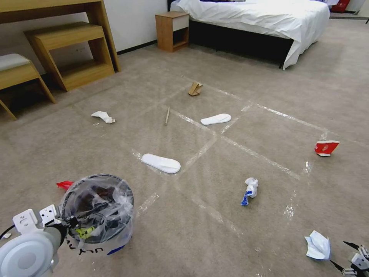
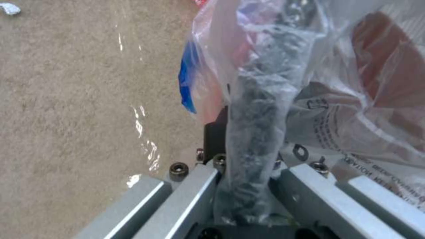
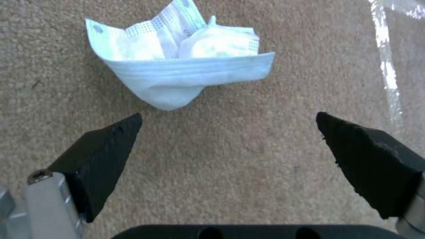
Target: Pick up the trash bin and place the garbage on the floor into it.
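Carpet [image 3: 221, 172] — right claw [image 3: 229, 139] spread by crumpled face mask [image 3: 177, 71].

Even bright light, glaring tape [image 1: 238, 144], blurred wrist views

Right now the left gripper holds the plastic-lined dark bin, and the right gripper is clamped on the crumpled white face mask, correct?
Not quite. The right gripper is open, short of the crumpled white face mask, as the right wrist view shows. The left gripper does hold the plastic-lined dark bin.
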